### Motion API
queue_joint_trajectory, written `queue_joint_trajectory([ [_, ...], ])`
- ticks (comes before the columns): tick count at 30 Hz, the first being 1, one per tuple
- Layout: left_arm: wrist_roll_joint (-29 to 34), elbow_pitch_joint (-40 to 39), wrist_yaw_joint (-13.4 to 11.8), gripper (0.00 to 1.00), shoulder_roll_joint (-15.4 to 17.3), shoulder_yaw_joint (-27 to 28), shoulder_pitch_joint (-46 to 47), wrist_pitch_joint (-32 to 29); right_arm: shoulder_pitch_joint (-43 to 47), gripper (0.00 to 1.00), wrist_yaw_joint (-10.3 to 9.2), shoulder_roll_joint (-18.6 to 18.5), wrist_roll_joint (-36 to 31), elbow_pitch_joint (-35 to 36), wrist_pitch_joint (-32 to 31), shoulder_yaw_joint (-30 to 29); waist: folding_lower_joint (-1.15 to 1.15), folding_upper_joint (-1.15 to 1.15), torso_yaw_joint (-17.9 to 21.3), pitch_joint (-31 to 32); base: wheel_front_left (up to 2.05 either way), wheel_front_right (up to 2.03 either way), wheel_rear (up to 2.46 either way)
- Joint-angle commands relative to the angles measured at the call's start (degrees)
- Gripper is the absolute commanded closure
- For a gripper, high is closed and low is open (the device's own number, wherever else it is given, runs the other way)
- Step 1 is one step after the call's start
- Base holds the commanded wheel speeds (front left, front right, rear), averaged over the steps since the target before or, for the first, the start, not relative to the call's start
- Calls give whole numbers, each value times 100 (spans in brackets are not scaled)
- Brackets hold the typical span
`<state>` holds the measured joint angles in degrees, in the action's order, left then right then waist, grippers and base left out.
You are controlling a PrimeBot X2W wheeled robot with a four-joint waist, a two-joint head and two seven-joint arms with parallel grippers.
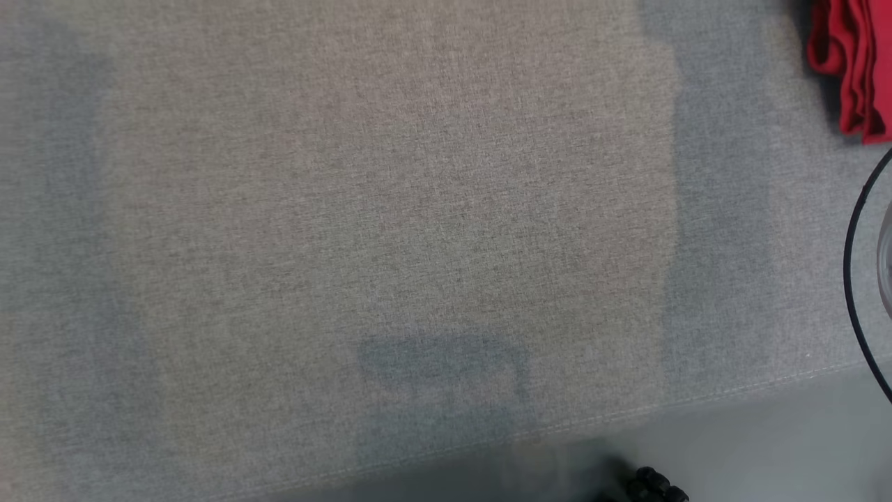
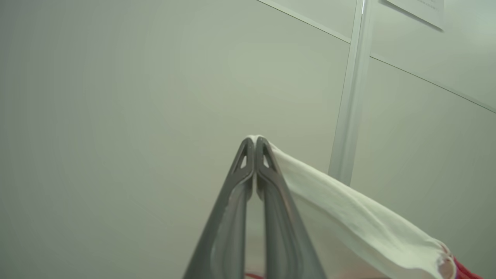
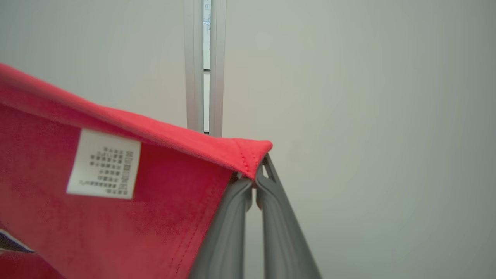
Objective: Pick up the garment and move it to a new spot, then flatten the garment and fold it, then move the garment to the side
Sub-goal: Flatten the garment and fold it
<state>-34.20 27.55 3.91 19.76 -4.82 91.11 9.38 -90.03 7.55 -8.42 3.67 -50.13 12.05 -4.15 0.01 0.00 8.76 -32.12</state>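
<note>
Right gripper (image 3: 255, 174): fingers pinched shut on the stitched corner of the red garment (image 3: 116, 232), held up in the air, white label (image 3: 104, 163) showing. Left gripper (image 2: 254, 140): fingers pressed together on a cream cloth edge (image 2: 348, 209) that runs off toward red fabric. Behind each: pale wall, metal post (image 2: 348, 97). Head view: grey table (image 1: 348, 209), red cloth (image 1: 854, 63) bunched at its far right corner.

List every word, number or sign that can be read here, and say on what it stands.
Label on the red garment: rows of dark print, too blurred to read.
Sheet on the wall: faint lines, too small to read.
So no text can be quoted.
</note>
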Motion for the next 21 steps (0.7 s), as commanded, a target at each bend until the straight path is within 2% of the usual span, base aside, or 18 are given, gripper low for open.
queue_joint_trajectory([
  [1, -118, 36, 27, 100, -52, 127, 144, 170, -130, 100, -14, -14, -215, -32, 119, -159, -1, 0, 112, -283, 0, 0, 0],
  [7, -228, 39, 149, 100, -149, 219, -284, 452, -6, 100, -13, 94, -876, 24, 284, -388, -1, 0, -2, -428, 0, 0, 0],
  [12, -253, -84, 121, 100, -108, 238, -1191, 476, 459, 100, -13, 97, -1063, -264, 302, -108, -1, 0, -112, -402, 0, 0, 0],
  [16, -448, -475, 44, 100, -182, 385, -2340, 459, 1003, 100, -13, 8, -846, -649, 120, 245, -1, 0, -238, -148, 0, 0, 0],
  [21, -738, -1257, -301, 100, -393, 681, -4091, 413, 1706, 100, -14, -150, -296, -1000, -409, 735, -1, 0, -384, 404, 0, 0, 0],
])
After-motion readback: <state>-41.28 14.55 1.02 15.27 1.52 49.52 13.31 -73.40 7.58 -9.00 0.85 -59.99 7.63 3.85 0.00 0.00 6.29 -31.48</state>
